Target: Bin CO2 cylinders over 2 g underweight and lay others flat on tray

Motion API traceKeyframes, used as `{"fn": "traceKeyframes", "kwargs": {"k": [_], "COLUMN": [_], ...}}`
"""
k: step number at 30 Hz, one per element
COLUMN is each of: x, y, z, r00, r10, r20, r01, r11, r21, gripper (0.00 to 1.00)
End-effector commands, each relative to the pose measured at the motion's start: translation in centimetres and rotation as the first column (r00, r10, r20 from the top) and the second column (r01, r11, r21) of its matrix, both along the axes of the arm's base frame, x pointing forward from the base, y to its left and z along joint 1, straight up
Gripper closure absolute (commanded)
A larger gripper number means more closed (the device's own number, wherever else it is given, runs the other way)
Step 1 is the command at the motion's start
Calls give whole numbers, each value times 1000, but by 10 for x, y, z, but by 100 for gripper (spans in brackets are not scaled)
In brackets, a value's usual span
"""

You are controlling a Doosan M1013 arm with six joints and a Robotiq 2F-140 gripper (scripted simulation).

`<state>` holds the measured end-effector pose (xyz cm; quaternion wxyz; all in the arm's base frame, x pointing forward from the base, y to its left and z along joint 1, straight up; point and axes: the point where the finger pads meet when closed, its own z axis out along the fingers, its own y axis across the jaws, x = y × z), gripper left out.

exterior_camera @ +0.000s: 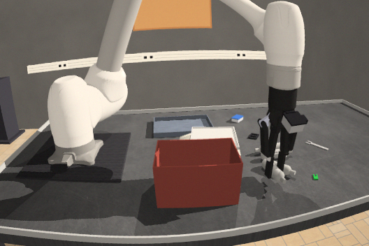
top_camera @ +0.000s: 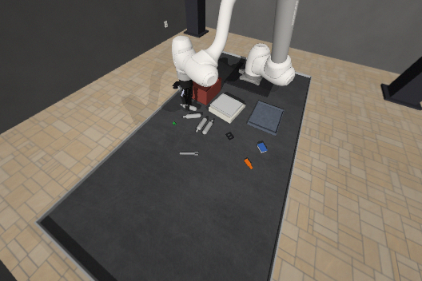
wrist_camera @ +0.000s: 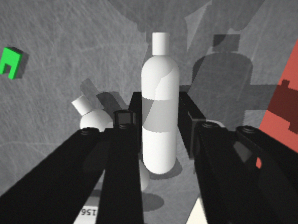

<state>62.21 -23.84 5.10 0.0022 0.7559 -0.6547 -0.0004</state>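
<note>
My gripper [top_camera: 185, 102] [exterior_camera: 274, 173] [wrist_camera: 159, 106] is shut on a white CO2 cylinder [top_camera: 192, 108] [exterior_camera: 284, 172] [wrist_camera: 160, 120], which lies across the fingers, low at the table top. It is just to the right of the red scrap bin [top_camera: 206, 93] [exterior_camera: 197, 175] [wrist_camera: 285, 115] in the exterior view. A second cylinder [wrist_camera: 92, 117] lies close beside the fingers. Two more cylinders [top_camera: 192, 116] [top_camera: 201, 124] [top_camera: 208, 126] lie nearby. The white scale [top_camera: 227, 107] [exterior_camera: 214, 131] and the blue-grey tray [top_camera: 265, 116] [exterior_camera: 182, 124] stand beyond the bin.
A green clip [top_camera: 174, 123] [exterior_camera: 316, 177] [wrist_camera: 10, 62] lies near the gripper. A metal wrench [top_camera: 189, 153] [exterior_camera: 317, 145], a small black part [top_camera: 229, 136] [exterior_camera: 253, 136], a blue block [top_camera: 261, 147] [exterior_camera: 237, 118] and an orange piece [top_camera: 248, 163] lie on the table. The robot base [top_camera: 256, 69] stands behind.
</note>
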Motion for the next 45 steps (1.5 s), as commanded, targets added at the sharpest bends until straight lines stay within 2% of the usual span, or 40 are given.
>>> {"fn": "traceKeyframes", "kwargs": {"k": [1, 6, 8, 12, 15, 19, 30, 31, 33, 37, 40, 42, 43, 45], "x": [1, 1, 1, 1, 1, 1, 0, -3, -25, -59, -85, -85, -110, -123], "y": [0, 0, 0, 0, 0, 0, 2, 12, 65, 111, 145, 145, 182, 200], "z": [28, 81, 81, 119, 137, 147, 148, 149, 152, 150, 148, 148, 147, 146], "r00": [1000, 1000, 1000, 1000, 1000, 1000, 1000, 1000, 997, 969, 959, 959, 959, 959], "r10": [0, 0, 0, 0, 0, 0, -2, -13, -73, -247, -282, -282, -282, -282], "r20": [2, 2, 2, 2, 2, 2, 2, 2, 2, 2, 2, 2, 2, 2], "r01": [0, 0, 0, 0, 0, 0, 2, 13, 73, 247, 282, 282, 282, 282], "r11": [1000, 1000, 1000, 1000, 1000, 1000, 1000, 1000, 997, 969, 959, 959, 959, 959], "r21": [0, 0, 0, 0, 0, 0, 0, 0, 0, 0, 0, 0, 0, 0], "gripper": [90, 90, 90, 90, 90, 90, 90, 90, 90, 90, 90, 90, 90, 90]}}
